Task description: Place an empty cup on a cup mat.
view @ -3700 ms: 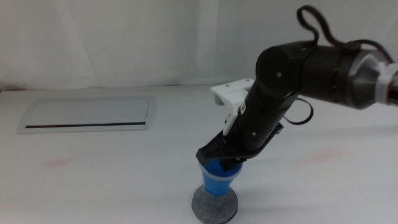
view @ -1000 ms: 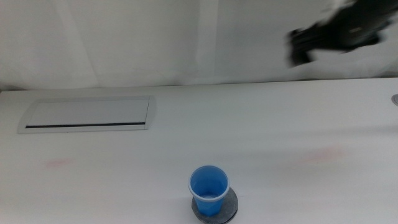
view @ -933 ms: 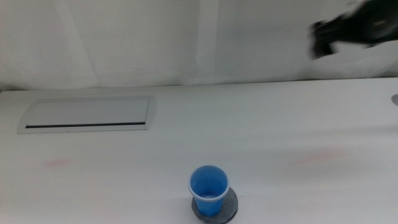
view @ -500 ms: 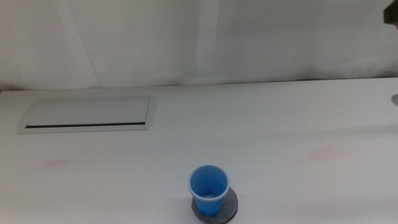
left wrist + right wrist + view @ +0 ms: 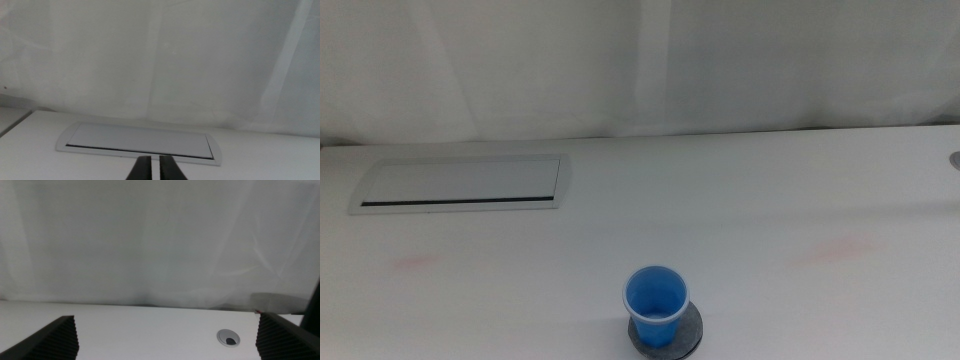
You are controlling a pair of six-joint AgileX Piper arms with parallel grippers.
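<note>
The blue cup (image 5: 656, 304) stands upright on the round grey cup mat (image 5: 691, 333) near the table's front edge in the middle view, with nothing inside it and nothing touching it. Neither arm shows in the middle view. My left gripper (image 5: 154, 168) shows in the left wrist view with its jaws nearly touching and nothing between them, pointing toward the white panel. My right gripper (image 5: 167, 337) shows in the right wrist view with its jaws wide apart and nothing between them, facing the back curtain. Neither wrist view shows the cup or the mat.
A white rectangular panel (image 5: 460, 184) with a dark slot lies at the back left of the table, also seen as the panel (image 5: 137, 141) in the left wrist view. A round cable grommet (image 5: 228, 338) sits in the table at the far right. A white curtain hangs behind.
The right arm let go of the cup on the mat, rose and withdrew to the upper right, then left the middle view. The mat has stayed put.
</note>
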